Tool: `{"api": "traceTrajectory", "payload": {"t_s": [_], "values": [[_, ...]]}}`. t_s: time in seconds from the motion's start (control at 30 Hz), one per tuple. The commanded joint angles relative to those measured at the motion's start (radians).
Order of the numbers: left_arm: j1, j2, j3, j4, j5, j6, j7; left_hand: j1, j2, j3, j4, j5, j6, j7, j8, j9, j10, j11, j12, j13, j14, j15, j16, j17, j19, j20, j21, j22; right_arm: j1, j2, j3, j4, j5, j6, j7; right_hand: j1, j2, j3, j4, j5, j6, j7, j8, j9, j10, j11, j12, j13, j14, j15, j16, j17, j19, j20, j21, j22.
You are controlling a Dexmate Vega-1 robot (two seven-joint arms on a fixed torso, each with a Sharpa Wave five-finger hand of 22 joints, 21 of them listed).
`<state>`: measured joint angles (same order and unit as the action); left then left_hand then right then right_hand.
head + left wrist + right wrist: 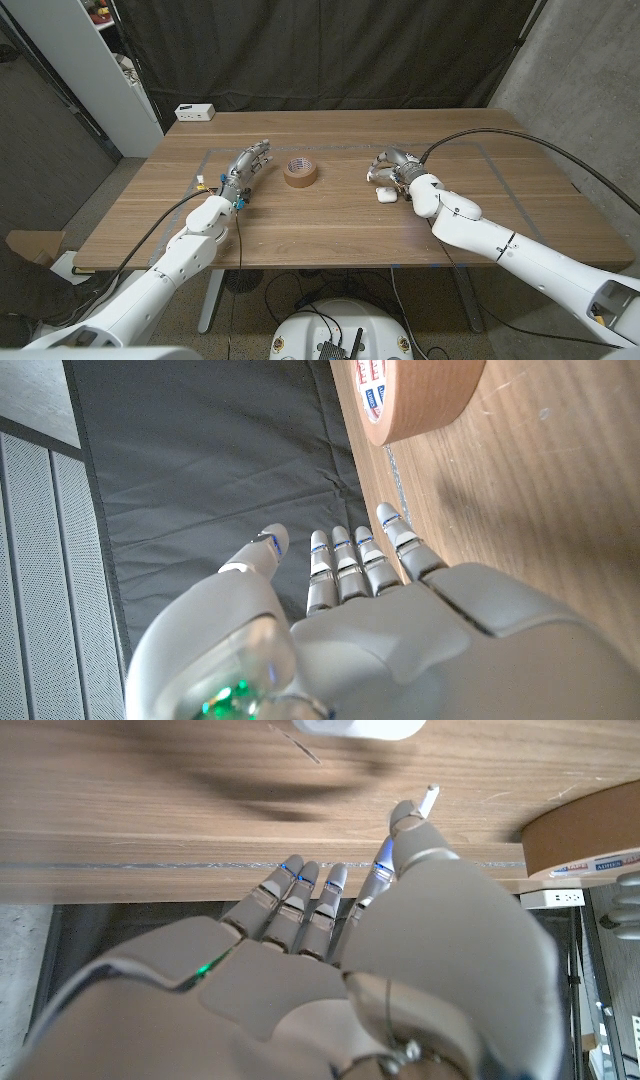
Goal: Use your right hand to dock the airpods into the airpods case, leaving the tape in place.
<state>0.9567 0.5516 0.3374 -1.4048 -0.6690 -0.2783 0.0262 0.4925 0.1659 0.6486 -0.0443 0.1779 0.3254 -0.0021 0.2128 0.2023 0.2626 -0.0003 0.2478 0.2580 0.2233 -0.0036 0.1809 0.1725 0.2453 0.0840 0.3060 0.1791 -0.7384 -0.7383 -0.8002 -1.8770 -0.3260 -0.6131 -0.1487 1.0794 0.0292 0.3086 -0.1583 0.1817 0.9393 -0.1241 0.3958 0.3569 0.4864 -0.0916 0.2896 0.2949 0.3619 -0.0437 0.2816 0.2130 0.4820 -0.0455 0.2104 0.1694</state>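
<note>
right hand (392,166) above table (330,235), thumb and finger pinching a thin white airpod (431,794), stem pointing past the fingertips | airpods case (385,195) on table just beside it, orientation unclear | tape (300,171) lying flat mid-table | left hand (247,166) fingers straight, together, empty

Red logo print inside tape roll (425,395), illegible.

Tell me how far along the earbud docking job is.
Nothing looks docked yet. The right hand hovers curled above the white case, with a small white stem at its fingertips, possibly an earbud. Docking it remains. The tape sits untouched beside the left hand.
</note>
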Motion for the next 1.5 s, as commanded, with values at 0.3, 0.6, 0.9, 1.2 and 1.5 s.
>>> {"api": "traceTrajectory", "payload": {"t_s": [0.3,0.6,0.9,1.2,1.5], "values": [[-0.033,-0.014,0.013,0.035,0.008,-0.002,-0.016,-0.006,0.003,0.004,-0.006,0.004,0.004,-0.01,-0.005,0.003,0.008,-0.001,0.007,0.005,0.003,-0.012,0.001,-0.001,0.008,0.0,-0.002,0.004,-0.057,-0.087,0.014,-0.091,-0.08,-0.044,0.054,0.028,0.0,-0.007,-0.006,0.002,-0.002,0.001,0.011,0.015,0.001,0.003,0.003,0.012,-0.001,-0.147,0.0,0.004,0.02,-0.025,0.002,0.002],[-0.037,-0.017,0.017,0.039,0.011,-0.001,-0.015,-0.005,0.003,0.004,-0.009,0.005,0.002,-0.012,-0.007,0.004,0.006,-0.006,0.007,0.007,0.002,-0.013,0.001,-0.001,0.008,-0.001,-0.004,0.004,-0.093,-0.091,0.035,-0.109,-0.085,-0.047,0.043,0.041,-0.002,-0.012,-0.007,0.003,-0.001,-0.001,0.016,0.022,-0.01,-0.001,0.0,0.021,-0.029,-0.143,-0.012,0.004,0.013,-0.034,-0.005,0.001],[-0.048,-0.021,0.022,0.053,0.01,-0.002,-0.027,-0.005,0.003,0.002,-0.012,0.005,0.002,-0.012,-0.007,0.004,0.007,-0.002,0.007,0.008,0.002,-0.013,0.001,-0.001,0.008,-0.001,-0.006,0.004,-0.109,-0.081,0.044,-0.122,-0.081,-0.064,0.044,0.046,-0.002,-0.017,-0.004,0.003,-0.001,0.0,0.017,0.023,-0.015,0.004,0.0,0.028,-0.039,-0.139,-0.017,0.005,0.01,-0.032,-0.01,0.0],[-0.055,-0.028,0.024,0.068,0.007,-0.001,-0.031,-0.005,0.003,0.002,-0.013,0.005,0.001,-0.013,-0.008,0.004,0.006,-0.004,0.007,0.008,0.0,-0.014,0.001,-0.001,0.009,-0.001,-0.007,0.004,-0.127,-0.082,0.047,-0.14,-0.083,-0.073,0.035,0.048,-0.001,-0.023,0.0,0.004,-0.009,-0.004,0.014,0.023,-0.021,-0.002,0.0,0.036,-0.045,-0.136,-0.021,0.005,0.001,-0.027,-0.015,0.0],[-0.067,-0.034,0.025,0.091,0.006,-0.008,-0.04,-0.005,0.003,0.001,-0.016,0.005,0.001,-0.013,-0.008,0.005,0.007,-0.003,0.007,0.009,0.001,-0.016,0.002,-0.001,0.009,-0.001,-0.009,0.004,-0.157,-0.097,0.073,-0.151,-0.073,-0.02,-0.005,0.051,0.002,-0.027,0.002,0.004,-0.016,-0.01,0.011,0.023,-0.024,-0.001,0.002,0.044,-0.043,-0.138,-0.021,0.005,0.0,-0.026,-0.017,0.0]]}}
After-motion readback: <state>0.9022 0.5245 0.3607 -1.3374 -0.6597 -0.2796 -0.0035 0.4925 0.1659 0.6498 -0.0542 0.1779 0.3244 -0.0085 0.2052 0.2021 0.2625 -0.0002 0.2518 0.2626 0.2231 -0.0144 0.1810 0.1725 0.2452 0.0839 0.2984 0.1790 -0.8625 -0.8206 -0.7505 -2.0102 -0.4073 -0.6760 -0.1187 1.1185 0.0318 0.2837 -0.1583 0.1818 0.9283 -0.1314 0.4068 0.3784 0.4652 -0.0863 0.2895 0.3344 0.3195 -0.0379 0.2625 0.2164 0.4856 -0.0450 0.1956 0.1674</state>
